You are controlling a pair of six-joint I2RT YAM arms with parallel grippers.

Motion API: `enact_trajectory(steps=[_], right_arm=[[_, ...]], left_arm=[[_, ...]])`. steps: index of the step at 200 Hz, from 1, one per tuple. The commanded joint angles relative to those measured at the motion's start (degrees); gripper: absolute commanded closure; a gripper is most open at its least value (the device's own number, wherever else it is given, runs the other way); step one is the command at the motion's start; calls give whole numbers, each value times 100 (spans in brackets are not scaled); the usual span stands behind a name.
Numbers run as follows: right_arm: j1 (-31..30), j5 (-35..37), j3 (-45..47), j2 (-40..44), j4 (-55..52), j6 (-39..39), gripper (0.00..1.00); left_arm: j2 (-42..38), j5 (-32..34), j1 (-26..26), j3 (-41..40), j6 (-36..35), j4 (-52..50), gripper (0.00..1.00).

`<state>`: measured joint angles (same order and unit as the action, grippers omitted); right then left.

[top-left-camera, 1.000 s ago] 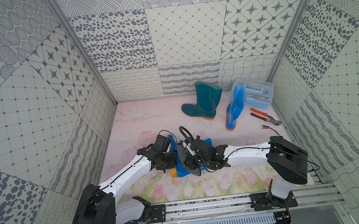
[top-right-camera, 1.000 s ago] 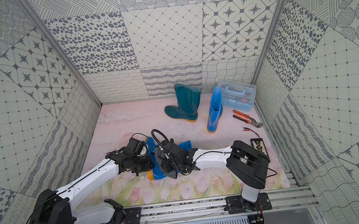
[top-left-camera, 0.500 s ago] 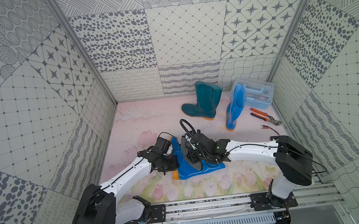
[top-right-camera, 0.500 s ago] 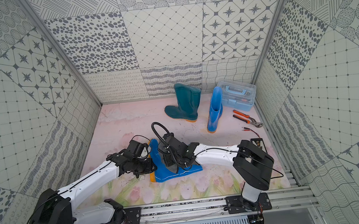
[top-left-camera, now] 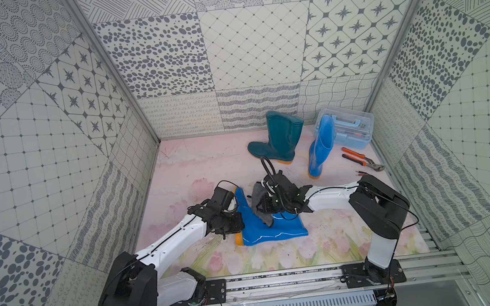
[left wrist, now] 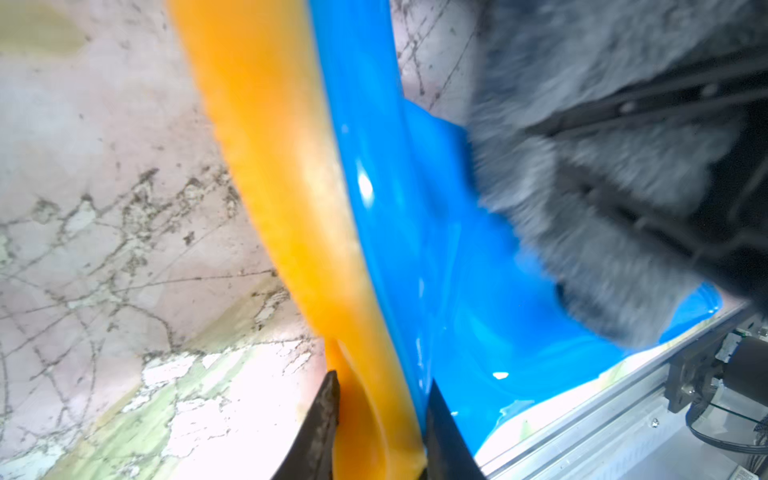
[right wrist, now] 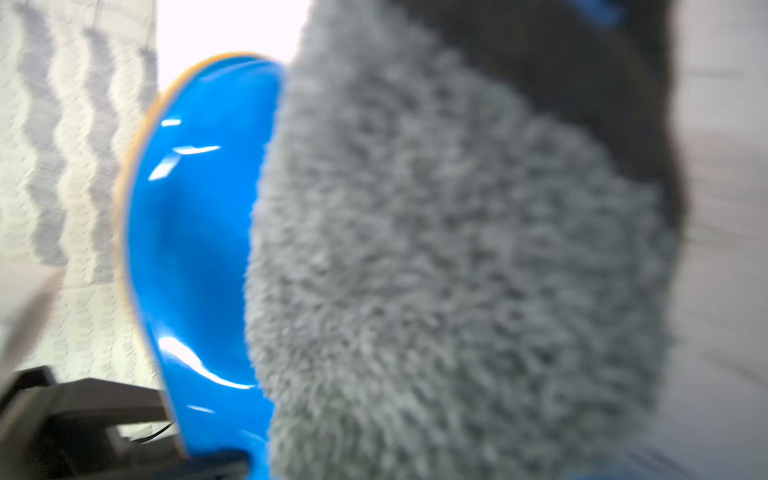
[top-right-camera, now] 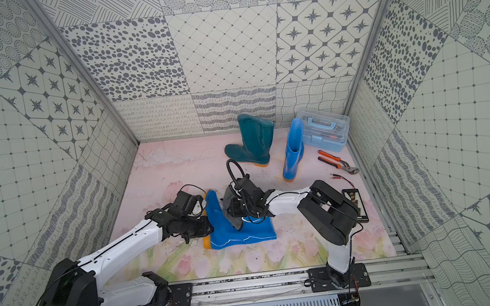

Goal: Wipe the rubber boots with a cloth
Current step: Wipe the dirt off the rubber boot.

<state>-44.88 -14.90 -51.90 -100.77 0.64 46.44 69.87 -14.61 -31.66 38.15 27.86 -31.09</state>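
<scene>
One clear toolbox (top-left-camera: 352,144), tools (top-left-camera: 358,135) inside

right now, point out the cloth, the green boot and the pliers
cloth (right wrist: 457,270), right wrist view, middle of its grey pile
green boot (top-left-camera: 284,136), in a top view, on the shaft
pliers (top-left-camera: 353,152), in a top view, on an orange handle

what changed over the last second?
Right gripper, shut on the cloth, wiped across the lying blue boot toward the back wall, uncovering its shaft. Nothing grabbed or released. Unchanged: left gripper clamped on the orange sole, teal boot, standing blue boot, toolbox, pliers.
</scene>
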Motion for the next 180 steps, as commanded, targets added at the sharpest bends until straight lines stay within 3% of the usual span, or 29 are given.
enact_trajectory(steps=[1, 29, 52, 97, 118, 149, 180], right_arm=[[393, 770, 545, 484, -1300, -293, 88], [832, 819, 971, 972, -1438, -302, 88], [643, 806, 674, 1001, -1326, -335, 88], [-581, 464, -1676, -471, -1174, -462, 87], [-631, 167, -2299, -1100, -632, -221, 87], [-627, 98, -3412, -1981, -1037, -498, 87], [-514, 288, -3277, -2271, -1041, -566, 88]], left_arm=[[23, -24, -28, 91, -363, 109, 100], [-18, 97, -11, 32, -392, 58, 100], [12, 39, -16, -9, -319, 199, 100], [262, -43, -31, 130, -184, 276, 100], [199, -85, -49, 165, -193, 277, 100], [234, -138, -59, 232, -276, 254, 100], [299, 65, -68, 278, -2, 197, 100]])
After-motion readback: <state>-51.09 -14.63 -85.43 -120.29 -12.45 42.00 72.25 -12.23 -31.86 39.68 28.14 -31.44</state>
